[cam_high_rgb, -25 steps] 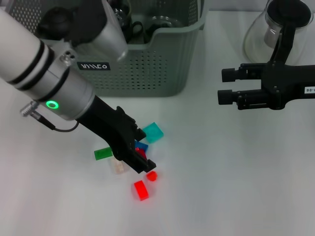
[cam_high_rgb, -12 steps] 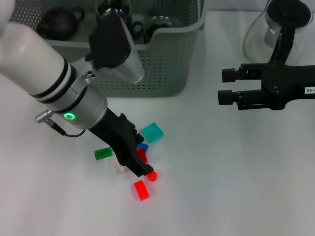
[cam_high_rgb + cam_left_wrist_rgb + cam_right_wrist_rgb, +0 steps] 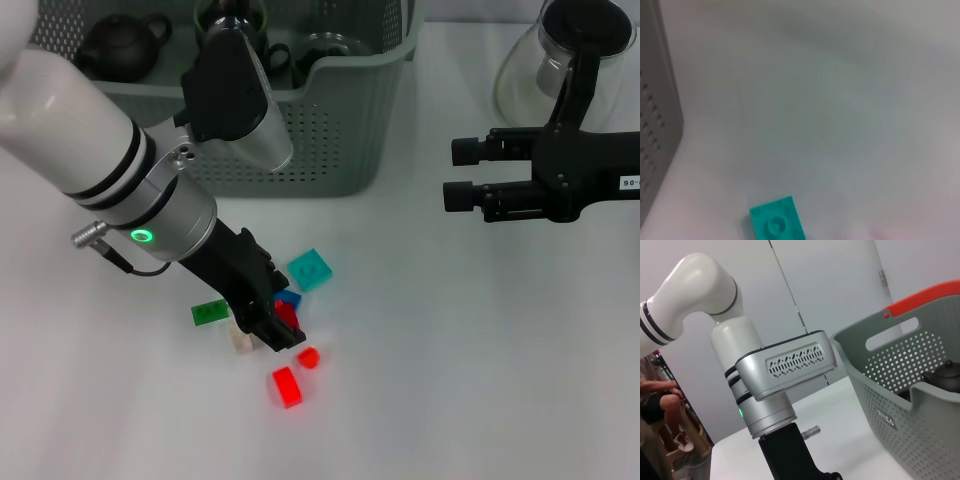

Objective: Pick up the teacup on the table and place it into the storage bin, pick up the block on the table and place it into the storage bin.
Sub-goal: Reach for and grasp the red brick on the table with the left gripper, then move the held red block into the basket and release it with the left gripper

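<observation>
since the earlier frames the left arm has swung away from the storage bin [image 3: 330,120], uncovering the dark teapot [image 3: 122,42] and the cups inside it, and in the last half second it has hardly shifted. the left end effector [image 3: 277,335] is down low over the cluster of blocks on the white tabletop [image 3: 470,350]; its black fingers [image 3: 262,300] cover the middle of the pile, and i cannot tell whether they are open or closed on anything. a dark red block [image 3: 288,315] and a blue block [image 3: 291,297] show just beside the fingers, touching or nearly so. the teal block [image 3: 310,269] lies a little toward the bin, the green block [image 3: 210,313] on the robot's left of the fingers, a pale block [image 3: 241,341] just under them. nearer the robot lie the small red round piece [image 3: 308,357] and the bright red block [image 3: 286,387]. the left wrist view shows the teal block [image 3: 777,223] and the bin's perforated wall [image 3: 657,125].

the right end effector [image 3: 462,172] hangs well apart on the right, its two fingers spread with nothing between them, in front of a glass pot [image 3: 560,60].
</observation>
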Motion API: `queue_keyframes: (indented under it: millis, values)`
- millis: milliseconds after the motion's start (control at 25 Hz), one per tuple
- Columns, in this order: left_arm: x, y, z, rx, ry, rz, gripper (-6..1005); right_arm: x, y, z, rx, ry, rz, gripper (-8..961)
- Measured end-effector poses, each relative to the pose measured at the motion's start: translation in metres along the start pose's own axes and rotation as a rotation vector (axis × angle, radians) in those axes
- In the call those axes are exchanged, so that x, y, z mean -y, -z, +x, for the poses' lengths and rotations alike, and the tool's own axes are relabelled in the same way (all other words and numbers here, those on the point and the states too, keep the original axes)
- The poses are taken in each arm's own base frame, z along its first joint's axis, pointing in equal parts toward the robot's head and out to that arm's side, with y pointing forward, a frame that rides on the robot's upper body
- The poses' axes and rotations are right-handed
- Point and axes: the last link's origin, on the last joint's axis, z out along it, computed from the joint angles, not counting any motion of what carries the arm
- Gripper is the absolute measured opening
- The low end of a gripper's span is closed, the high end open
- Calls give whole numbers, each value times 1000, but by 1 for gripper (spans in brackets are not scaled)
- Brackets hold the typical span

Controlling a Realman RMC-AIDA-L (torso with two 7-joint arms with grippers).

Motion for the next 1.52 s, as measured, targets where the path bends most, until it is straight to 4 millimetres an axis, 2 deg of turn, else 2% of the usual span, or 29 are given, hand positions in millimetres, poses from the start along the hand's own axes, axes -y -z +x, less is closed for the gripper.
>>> queue_keyframes:
  millis: [120, 320, 560, 680, 1080, 1520]
  values:
    - [0, 0, 1, 1, -3, 2, 804, 0, 0, 0, 1, 1, 1, 776]
    - [0, -1, 2, 6, -10, 2, 600, 0, 0, 0, 2, 5, 3, 776]
    - [-1, -5, 2, 23, -19, -8, 429, 1, 1, 0, 2, 10, 5, 776]
    - [-1, -5, 3, 23, -21, -6, 241, 1, 2, -1, 2, 11, 6, 776]
    - [3, -4, 6, 22, -16, 14, 158, 1, 2, -1, 2, 11, 8, 776]
    - [0, 6, 13, 49, -36, -6, 163, 2, 4, -1, 4, 12, 14, 775]
